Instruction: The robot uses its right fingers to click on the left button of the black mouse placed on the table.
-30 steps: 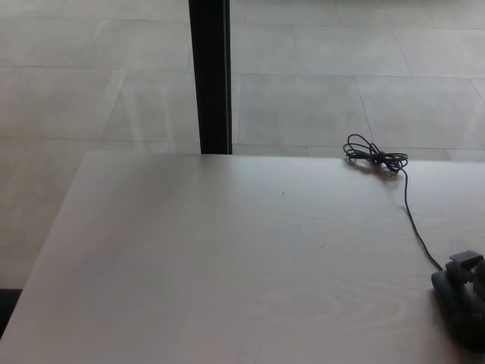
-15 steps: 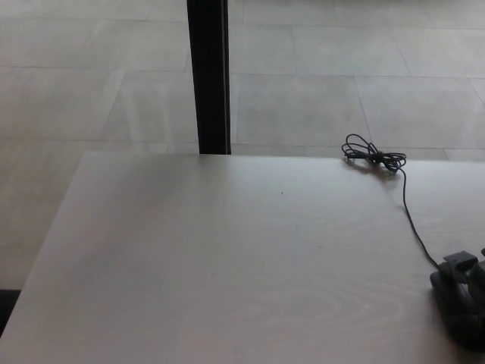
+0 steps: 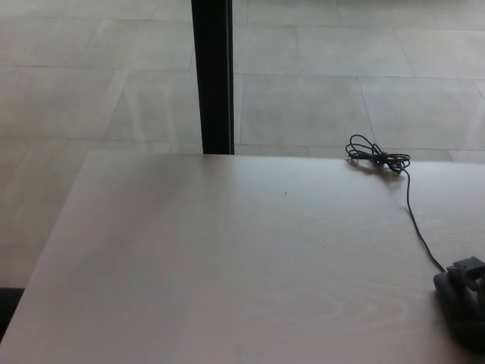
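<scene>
The black mouse [image 3: 457, 311] lies at the table's [image 3: 227, 265] right edge, cut off by the picture's border. Its thin black cable [image 3: 419, 231] runs away to a knotted coil [image 3: 377, 158] near the far edge. A dark blocky part of my right hand [image 3: 468, 268] rests on the front of the mouse, where the cable enters. The rest of the hand lies outside the picture, so its state is hidden. My left hand does not show.
The pale wooden table fills the lower picture. Its far edge runs at about mid-height and its left edge slants down to the bottom left. A black vertical post [image 3: 213, 76] stands behind the table on the grey tiled floor [image 3: 341, 76].
The whole picture has shifted a few pixels sideways, so the camera moved. The hand part on the mouse front sits slightly lower than a second ago. The mouse and cable have not moved.
</scene>
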Motion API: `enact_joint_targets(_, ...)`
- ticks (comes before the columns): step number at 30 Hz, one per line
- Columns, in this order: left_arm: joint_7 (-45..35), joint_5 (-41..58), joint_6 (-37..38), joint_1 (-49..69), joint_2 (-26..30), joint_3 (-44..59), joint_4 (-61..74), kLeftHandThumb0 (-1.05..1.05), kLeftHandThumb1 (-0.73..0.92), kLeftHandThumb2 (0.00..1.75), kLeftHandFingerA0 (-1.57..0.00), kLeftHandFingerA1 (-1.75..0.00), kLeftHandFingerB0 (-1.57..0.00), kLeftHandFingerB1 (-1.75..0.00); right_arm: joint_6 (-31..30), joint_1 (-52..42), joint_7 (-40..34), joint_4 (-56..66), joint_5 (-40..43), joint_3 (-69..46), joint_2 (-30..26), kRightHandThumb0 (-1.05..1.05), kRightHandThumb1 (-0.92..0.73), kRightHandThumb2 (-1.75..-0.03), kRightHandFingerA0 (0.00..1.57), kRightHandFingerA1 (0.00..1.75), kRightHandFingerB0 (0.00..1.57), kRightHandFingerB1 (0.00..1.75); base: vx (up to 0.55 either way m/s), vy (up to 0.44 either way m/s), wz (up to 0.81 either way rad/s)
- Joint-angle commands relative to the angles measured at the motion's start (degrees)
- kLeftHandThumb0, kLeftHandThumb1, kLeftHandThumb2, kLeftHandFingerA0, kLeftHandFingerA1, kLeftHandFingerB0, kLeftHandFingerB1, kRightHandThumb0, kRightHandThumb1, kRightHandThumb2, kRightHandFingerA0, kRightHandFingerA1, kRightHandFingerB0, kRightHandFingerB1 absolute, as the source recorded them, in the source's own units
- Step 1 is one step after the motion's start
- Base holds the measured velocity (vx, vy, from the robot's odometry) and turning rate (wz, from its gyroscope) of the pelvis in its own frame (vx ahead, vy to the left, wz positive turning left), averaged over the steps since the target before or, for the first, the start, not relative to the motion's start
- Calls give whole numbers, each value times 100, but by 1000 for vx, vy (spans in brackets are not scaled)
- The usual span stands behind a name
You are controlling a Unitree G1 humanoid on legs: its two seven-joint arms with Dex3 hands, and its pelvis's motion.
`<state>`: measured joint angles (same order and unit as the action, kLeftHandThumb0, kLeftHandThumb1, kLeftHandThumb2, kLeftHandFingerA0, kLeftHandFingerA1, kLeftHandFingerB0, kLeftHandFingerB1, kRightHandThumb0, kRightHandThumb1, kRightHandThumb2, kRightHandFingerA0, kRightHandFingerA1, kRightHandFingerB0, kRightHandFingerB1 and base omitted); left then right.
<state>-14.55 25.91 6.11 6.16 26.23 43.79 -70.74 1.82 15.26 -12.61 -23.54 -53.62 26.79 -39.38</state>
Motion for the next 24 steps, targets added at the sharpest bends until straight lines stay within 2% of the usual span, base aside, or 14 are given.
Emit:
enact_joint_targets(1, 126, -24, 119, -42, 147, -90, 9, -87, 81, 90, -56, -60, -41, -48, 26, -392, -87, -1, -280, 251, 32, -92, -92, -74, 26, 57, 47, 42, 0, 0, 0)
enact_joint_targets(2, 140, -16, 125, -53, 151, -96, 0, -87, 81, 90, -56, -60, -41, -48, 30, -429, -141, 12, -283, 271, 47, -92, -92, -74, 26, 57, 47, 42, 0, 0, 0)
enact_joint_targets(3, 158, 16, 98, -57, 145, -75, 13, -80, 92, 75, -59, -54, -48, -43, -4, -457, -123, 41, -330, 315, 54, -92, -92, -75, 24, 57, 46, 42, 0, 0, 0)
enact_joint_targets(6, 83, 76, 59, -49, 149, -35, -7, -88, 79, 90, -55, -59, -42, -49, -73, -536, -326, 38, -535, 498, 86, -92, -92, -72, 26, 58, 49, 42, 0, 0, 0)
enact_joint_targets(7, 71, 43, 82, -31, 153, -66, -3, -83, 92, 75, -57, -55, -45, -44, -74, -546, -342, 32, -554, 531, 85, -97, -75, -93, 25, 61, 44, 48, 0, 0, 0)
enact_joint_targets(8, 65, 36, 101, -6, 161, -71, 8, -88, 80, 89, -54, -59, -42, -48, -119, -559, -392, 32, -675, 626, 83, -92, -92, -75, 25, 61, 47, 44, 0, 0, 0)
enact_joint_targets(9, 110, 21, 122, -4, 153, -85, 27, -83, 92, 77, -56, -55, -43, -44, -159, -577, -347, 57, -679, 656, 90, -92, -92, -74, 24, 62, 46, 44, 0, 0, 0)
enact_joint_targets(11, 137, 85, 32, -60, 158, -38, 14, -86, 82, 88, -53, -59, -41, -47, -285, -611, -265, 97, -815, 806, 107, -93, -92, -77, 21, 64, 43, 46, 0, 0, 0)
enact_joint_targets(13, 154, 87, 27, -77, 164, -34, 4, -86, 82, 88, -53, -59, -41, -47, -331, -602, -257, 105, -807, 849, 114, -93, -92, -77, 21, 64, 43, 46, 0, 0, 0)
enact_joint_targets(14, 157, 74, 41, -66, 165, -44, 10, -81, 92, 75, -60, -57, -46, -44, -354, -638, -267, 102, -846, 892, 104, -92, -92, -78, 22, 63, 42, 44, 0, 0, 0)
enact_joint_targets(20, 126, 73, 46, -72, 180, -54, -26, -83, 92, 75, -63, -55, -46, -42, -394, -787, -364, -32, -814, 949, -8, -90, -92, -78, 22, 67, 42, 45, 0, 0, 0)
enact_joint_targets(22, 127, -5, 101, -28, 180, -132, 42, -82, 92, 77, -61, -52, -47, -42, -407, -827, -417, -238, -694, 900, 33, -88, -92, -69, 24, 63, 45, 43, 0, 0, 0)
enact_joint_targets(23, 113, 6, 91, -35, 185, -132, 39, -88, 81, 90, -57, -57, -41, -47, -400, -842, -449, -321, -622, 859, 57, -88, -91, -68, 28, 64, 45, 41, 0, 0, 0)
enact_joint_targets(24, 102, 21, 82, -52, 191, -126, 13, -81, 92, 78, -60, -53, -44, -41, -411, -853, -399, -360, -543, 818, 77, -88, -91, -68, 26, 63, 43, 40, 0, 0, 0)
